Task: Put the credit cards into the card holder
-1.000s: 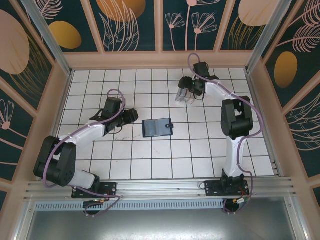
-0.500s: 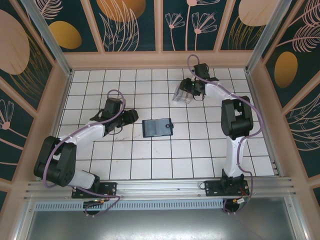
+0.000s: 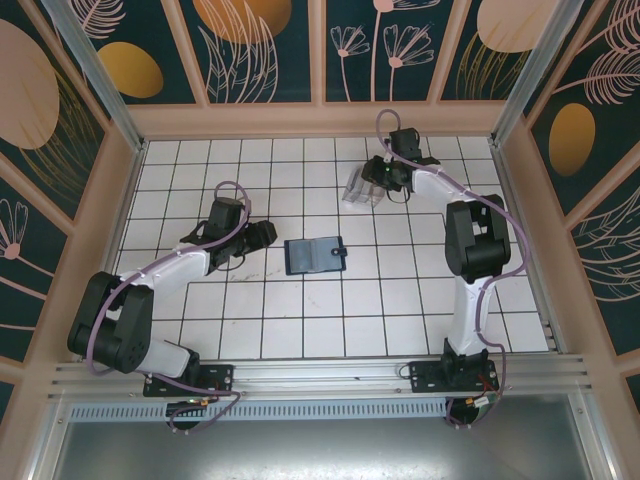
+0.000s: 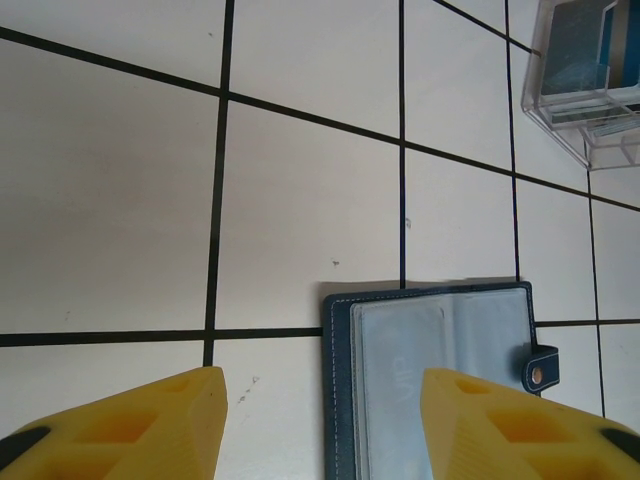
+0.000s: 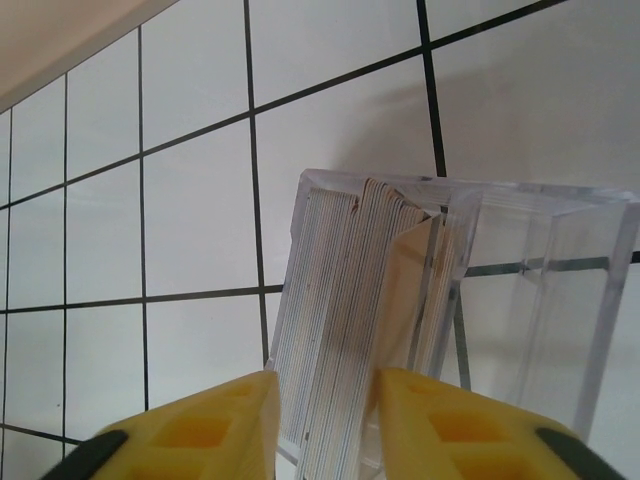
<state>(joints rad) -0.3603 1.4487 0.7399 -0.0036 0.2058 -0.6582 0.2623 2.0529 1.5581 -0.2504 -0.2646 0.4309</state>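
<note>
In the middle of the white surface with black grid lines point(image 3: 300, 320) we see the small dark navy folding card holder point(image 3: 315, 255). It lies open and flat, with its lighter blue-grey inside facing up. A little navy strap with a round metal stud point(image 4: 538, 370) sticks out from one side of it.

In the left wrist view, the left claw point(image 4: 322, 395) points at the card holder. Its two yellow fingers point(image 4: 150, 425) are spread wide apart, so this claw is open and has nothing in it. The card holder lies on the surface in front of the gap between them. From the top, this claw sits just beside the card holder, on its left.

Toward the far right of the surface, well apart from the card holder, stands a small clear plastic tray point(image 3: 356, 188). The credit cards point(image 5: 345, 300), thin plastic rectangles, stand on their edges in a tight stack inside one part of the tray. We see pale grey edges, and one beige card leans at the side of the stack.

The right claw point(image 5: 325, 400) is at the tray. Its yellow fingers point(image 5: 200, 430) are close together, one on each side of the near end of the stack. We cannot tell if they squeeze the cards yet, or if the tray's clear wall is in between.
</note>
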